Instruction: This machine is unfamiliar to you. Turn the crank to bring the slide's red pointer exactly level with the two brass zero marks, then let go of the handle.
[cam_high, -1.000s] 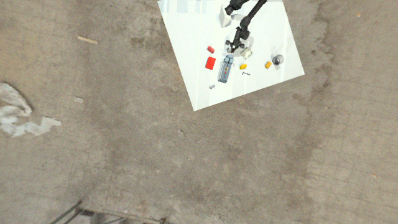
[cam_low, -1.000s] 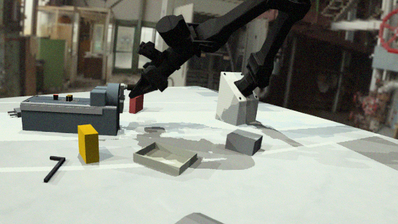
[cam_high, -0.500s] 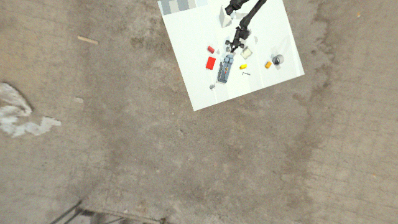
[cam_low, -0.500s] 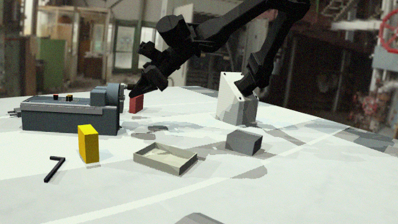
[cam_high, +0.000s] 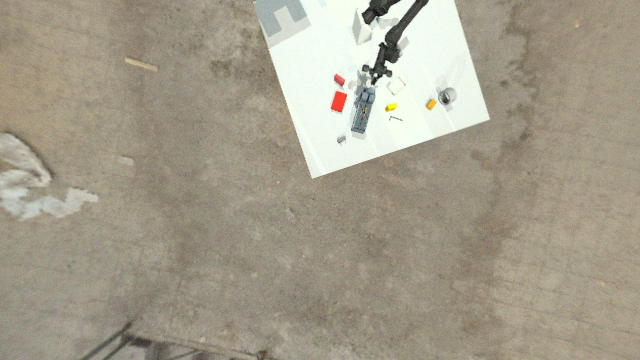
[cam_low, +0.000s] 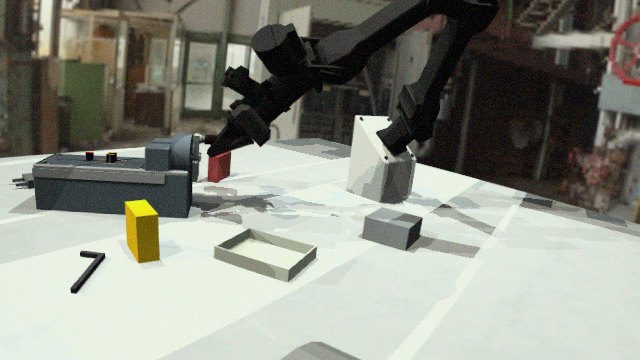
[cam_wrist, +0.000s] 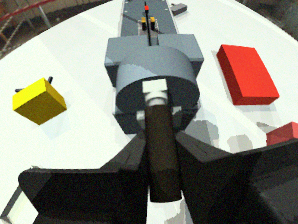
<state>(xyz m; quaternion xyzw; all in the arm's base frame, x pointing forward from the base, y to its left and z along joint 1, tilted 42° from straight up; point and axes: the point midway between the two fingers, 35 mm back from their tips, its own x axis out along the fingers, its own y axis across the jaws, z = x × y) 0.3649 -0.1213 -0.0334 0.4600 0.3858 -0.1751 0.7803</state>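
Observation:
The grey-blue machine (cam_high: 362, 111) (cam_low: 100, 187) (cam_wrist: 153, 56) lies on the white table (cam_low: 500, 300). Its round crank housing faces my gripper. The dark crank handle (cam_wrist: 161, 156) sticks out of the hub. My gripper (cam_high: 374, 77) (cam_low: 216, 145) (cam_wrist: 156, 133) is shut on this handle. On the top slide, the red pointer (cam_low: 90, 155) (cam_wrist: 145, 7) stands a little past the brass zero marks (cam_low: 111, 157) (cam_wrist: 150, 23), on the side away from the crank.
A yellow block (cam_low: 142, 230) (cam_wrist: 39, 100) and a black hex key (cam_low: 87, 270) lie near the machine. A flat red block (cam_wrist: 246, 72) (cam_high: 339, 101), a small red block (cam_low: 219, 166), a shallow tray (cam_low: 250, 267), a grey block (cam_low: 392, 227) and a white wedge (cam_low: 375, 160) stand around.

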